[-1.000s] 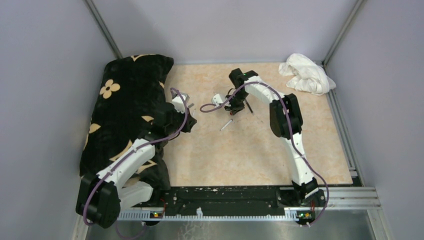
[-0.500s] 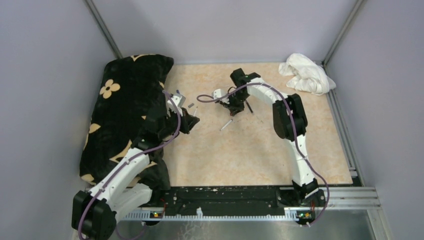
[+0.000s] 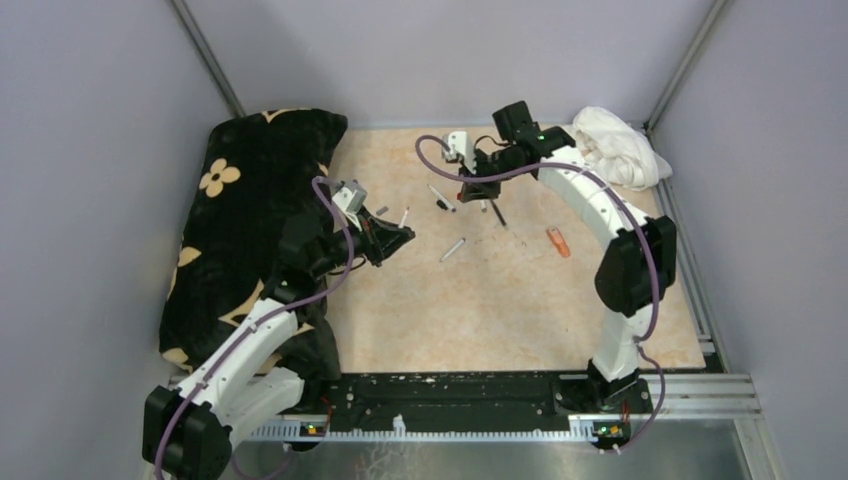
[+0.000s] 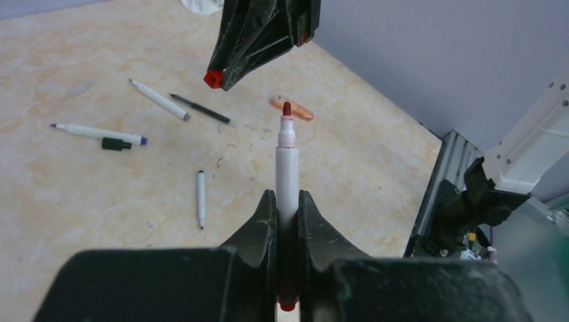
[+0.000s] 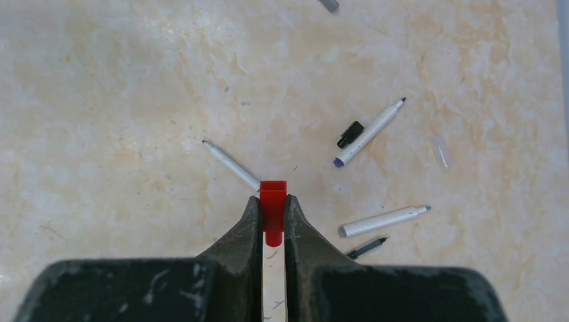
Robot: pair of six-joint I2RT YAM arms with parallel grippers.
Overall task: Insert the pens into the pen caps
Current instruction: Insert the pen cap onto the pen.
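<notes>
Two end effectors are each closed tight on one part: the left end effector [image 4: 286, 201] clamps a pen [image 4: 287, 157] by its lower barrel, red tip pointing straight out ahead, and the right end effector [image 5: 273, 204] pinches the red cap [image 5: 273, 194]. From the left wrist, the cap hangs beyond the pen tip and off to its left, not touching, so the pen's axis probably has to swing toward the cap's mouth. The left arm stretches toward the cap and the right holds it a little lower, with loose pens [image 3: 455, 248] on the desk [image 3: 480, 310] beneath.
</notes>
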